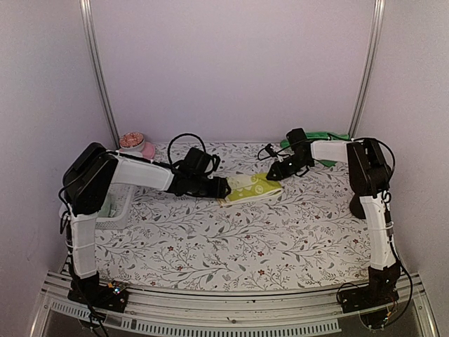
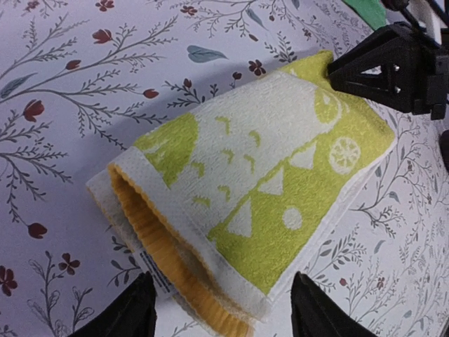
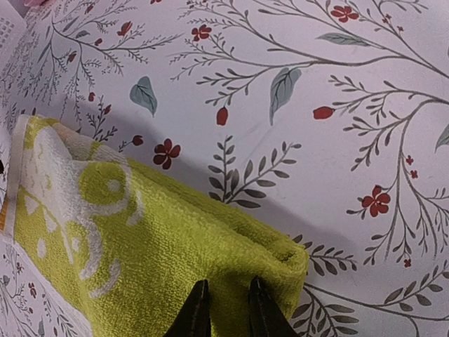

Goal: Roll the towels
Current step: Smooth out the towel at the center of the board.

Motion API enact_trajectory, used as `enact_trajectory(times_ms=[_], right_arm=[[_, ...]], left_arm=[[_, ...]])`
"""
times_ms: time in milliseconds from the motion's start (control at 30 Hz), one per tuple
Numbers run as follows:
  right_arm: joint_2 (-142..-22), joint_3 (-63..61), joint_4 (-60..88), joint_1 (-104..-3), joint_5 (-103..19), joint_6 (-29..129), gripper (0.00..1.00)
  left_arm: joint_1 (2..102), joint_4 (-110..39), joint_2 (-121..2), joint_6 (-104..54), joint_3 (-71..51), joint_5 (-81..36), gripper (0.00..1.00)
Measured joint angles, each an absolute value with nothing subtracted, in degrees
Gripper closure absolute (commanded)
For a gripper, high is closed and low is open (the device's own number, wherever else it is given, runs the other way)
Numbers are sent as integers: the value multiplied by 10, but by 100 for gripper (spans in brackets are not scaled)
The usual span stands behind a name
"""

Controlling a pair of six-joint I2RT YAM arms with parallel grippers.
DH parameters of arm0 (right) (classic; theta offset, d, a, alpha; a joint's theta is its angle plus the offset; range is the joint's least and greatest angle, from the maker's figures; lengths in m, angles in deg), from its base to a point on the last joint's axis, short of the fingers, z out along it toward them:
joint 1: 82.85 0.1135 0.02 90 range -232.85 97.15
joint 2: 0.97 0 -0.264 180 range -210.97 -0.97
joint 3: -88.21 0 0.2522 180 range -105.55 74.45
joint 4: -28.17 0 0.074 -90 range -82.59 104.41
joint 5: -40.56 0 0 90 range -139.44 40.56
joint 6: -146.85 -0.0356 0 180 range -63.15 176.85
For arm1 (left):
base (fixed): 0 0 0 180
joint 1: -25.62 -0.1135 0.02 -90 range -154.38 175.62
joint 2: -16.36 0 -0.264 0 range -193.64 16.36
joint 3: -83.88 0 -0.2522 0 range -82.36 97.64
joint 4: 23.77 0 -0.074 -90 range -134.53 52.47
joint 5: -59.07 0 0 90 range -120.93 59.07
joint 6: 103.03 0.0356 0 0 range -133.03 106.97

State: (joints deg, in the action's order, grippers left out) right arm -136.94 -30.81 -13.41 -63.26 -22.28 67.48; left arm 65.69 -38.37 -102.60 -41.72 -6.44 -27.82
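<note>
- Your left hand [image 2: 223,298] stands open, fingers either side of the layered end of the yellow-lime towel [image 2: 259,182]. Clamp unevenly and only the top layer rolls.
- Your right hand [image 3: 226,305] pinches its far folded corner, mid-worktop [image 1: 280,239] — a thin bite may slip.
- The green towel [image 1: 335,136] lies at the back.

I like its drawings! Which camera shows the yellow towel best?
Left wrist view: the yellow towel fills it, pattern and folded layers clear. Right wrist cuts part of it off; the top view shows it small.
</note>
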Motion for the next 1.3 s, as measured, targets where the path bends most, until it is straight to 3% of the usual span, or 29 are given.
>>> enact_trajectory(times_ms=[333, 633, 967, 1067, 1300], right_arm=[[-1376, -308, -129, -633, -233, 666, 80], [-1376, -308, -129, -634, -232, 666, 80], [-1376, -308, -129, -635, -232, 666, 80], [-1376, -308, -129, -635, -232, 666, 80], [-1376, -308, -129, -637, -233, 667, 80]], left_arm=[[657, -355, -1028, -438, -64, -238, 41], [656, -352, -1061, -456, -64, -227, 53], [655, -342, -1063, -472, -64, -223, 85], [655, -341, -1065, -473, -64, -223, 99], [653, -340, -1065, -475, -65, -224, 100]])
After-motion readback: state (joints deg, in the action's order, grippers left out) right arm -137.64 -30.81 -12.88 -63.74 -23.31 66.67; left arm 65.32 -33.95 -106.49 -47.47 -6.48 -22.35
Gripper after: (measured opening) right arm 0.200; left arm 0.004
